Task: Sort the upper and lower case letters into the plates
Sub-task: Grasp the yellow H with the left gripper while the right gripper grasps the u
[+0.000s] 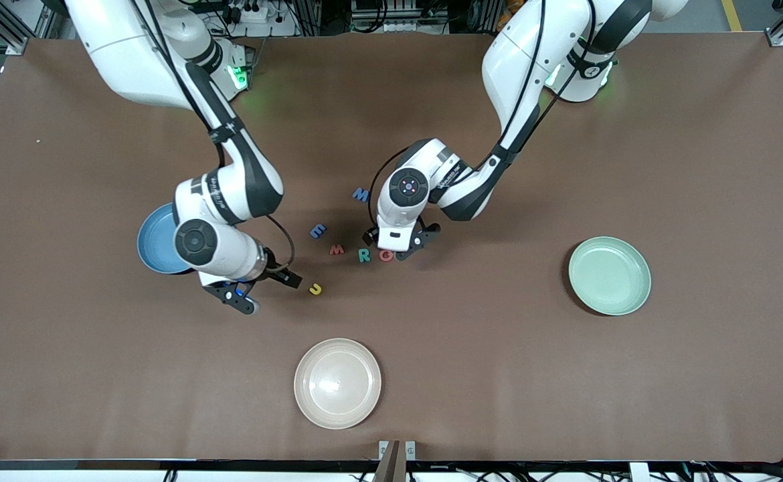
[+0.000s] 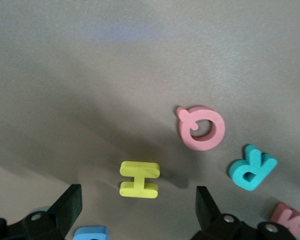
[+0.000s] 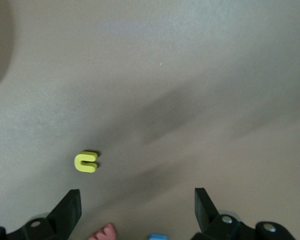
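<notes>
— Arms first: how are they posed?
— Both are bent low over the table [image 1: 699, 167]. The left gripper [image 1: 401, 244] is held spread over the letter cluster, nothing grasped; a yellow H [image 2: 139, 179] is seen lying between its fingers [image 2: 206, 207] in the left wrist view. The right gripper [image 1: 257, 289] is held spread too, empty, just beside the yellow u [image 1: 315, 288].
— Plates?
— The blue plate [image 1: 154, 234] is partly covered by the right arm, at that arm's end. The green plate [image 1: 610, 275] is set toward the left arm's end, empty. A beige plate [image 1: 337, 382] is placed nearest the front camera, empty.
— Letters?
— All are found on the brown table: blue M [image 1: 361, 195], blue E [image 1: 318, 231], red M [image 1: 336, 250], teal R [image 1: 364, 255], pink Q [image 1: 385, 255].
</notes>
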Controlling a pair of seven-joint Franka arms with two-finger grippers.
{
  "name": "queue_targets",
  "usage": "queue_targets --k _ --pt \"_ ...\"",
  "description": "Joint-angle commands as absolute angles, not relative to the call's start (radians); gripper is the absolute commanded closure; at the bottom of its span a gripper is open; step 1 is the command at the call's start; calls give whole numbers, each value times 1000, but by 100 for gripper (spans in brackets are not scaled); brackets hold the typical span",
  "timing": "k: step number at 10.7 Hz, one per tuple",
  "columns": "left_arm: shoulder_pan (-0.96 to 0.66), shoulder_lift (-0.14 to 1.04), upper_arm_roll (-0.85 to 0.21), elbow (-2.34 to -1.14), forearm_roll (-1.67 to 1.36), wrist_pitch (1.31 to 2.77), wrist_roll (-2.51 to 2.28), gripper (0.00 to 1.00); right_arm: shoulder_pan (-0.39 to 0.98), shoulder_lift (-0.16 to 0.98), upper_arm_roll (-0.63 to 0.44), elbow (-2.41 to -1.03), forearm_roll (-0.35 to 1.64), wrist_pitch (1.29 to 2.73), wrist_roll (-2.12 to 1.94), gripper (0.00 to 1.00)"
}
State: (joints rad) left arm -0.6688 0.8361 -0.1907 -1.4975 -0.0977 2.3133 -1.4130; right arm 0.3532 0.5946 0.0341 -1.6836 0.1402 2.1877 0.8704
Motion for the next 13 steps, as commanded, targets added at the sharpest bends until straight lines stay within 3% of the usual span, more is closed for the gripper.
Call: queue_targets --k 1,3,13 --pt "-689 845 -181 -1497 -68 2315 -1456 0 385 647 31 -1625 160 2222 995 0" --pt "-692 847 -181 -1505 -66 2315 -1462 0 394 678 31 -1623 160 2298 1022 0" --pt "-690 861 -179 -1502 -35 2315 -1460 0 439 761 31 -1621 153 2384 1072 0"
